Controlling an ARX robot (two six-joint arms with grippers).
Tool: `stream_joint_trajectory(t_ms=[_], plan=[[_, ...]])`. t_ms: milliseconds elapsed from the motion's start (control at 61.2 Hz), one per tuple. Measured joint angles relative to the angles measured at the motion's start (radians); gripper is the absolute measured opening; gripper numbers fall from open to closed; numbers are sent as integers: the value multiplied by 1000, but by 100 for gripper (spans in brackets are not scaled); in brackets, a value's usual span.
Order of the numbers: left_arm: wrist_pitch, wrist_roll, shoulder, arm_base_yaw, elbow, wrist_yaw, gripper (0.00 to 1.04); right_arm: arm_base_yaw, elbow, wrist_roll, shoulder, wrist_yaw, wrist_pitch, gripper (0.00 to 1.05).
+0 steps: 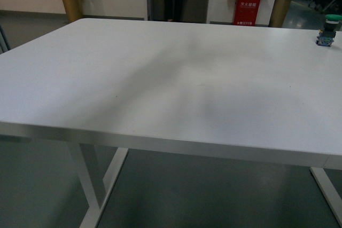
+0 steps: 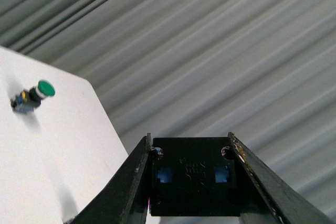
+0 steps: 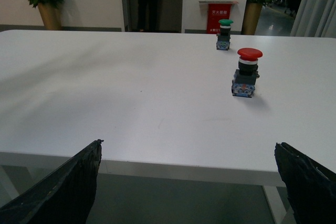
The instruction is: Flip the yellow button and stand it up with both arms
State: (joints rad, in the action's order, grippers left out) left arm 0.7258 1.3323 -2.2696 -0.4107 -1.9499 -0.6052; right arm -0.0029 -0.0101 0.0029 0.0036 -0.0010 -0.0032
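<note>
Two claws, left claw (image 2: 190,136) holding yellow button, right claw (image 3: 187,144) released wide for grasping; green button (image 1: 327,29) standing.

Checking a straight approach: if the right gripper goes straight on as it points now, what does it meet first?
Likely the white table: the open right gripper points at its near edge or bare top. The red button and green button stand to one side of that line. Depth is unclear.
</note>
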Motion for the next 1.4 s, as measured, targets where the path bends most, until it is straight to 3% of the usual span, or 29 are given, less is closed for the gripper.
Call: stream_joint_trajectory(t_ms=[196,376,408,474,604,751,866,996,1094,1404], plan=[[183,211,-17,-12,43,7,37,0,0,0,0,0,0,98],[225,288,-39,-32,56,23,37,0,0,0,0,0,0,98],[223,295,-44,-35,65,23,37,4,-26,14,34,3,-64,98],[232,305,-55,-37,82,26,37,8,-113,58,195,-28,-141,98],[239,312,-58,-45,103,27,37,-49,-351,145,555,-174,8,98],[250,317,-58,-50,112,34,37,-163,-685,368,888,-336,135,98],[247,317,-58,-50,112,42,37,-221,-912,689,1114,-457,212,98],[233,319,-58,-56,103,53,37,-191,-975,1088,1283,-452,320,98],[217,317,-58,-64,96,55,37,-128,-933,1251,1374,-429,423,98],[203,304,-58,-74,89,53,37,10,-877,1417,1468,-306,688,98]])
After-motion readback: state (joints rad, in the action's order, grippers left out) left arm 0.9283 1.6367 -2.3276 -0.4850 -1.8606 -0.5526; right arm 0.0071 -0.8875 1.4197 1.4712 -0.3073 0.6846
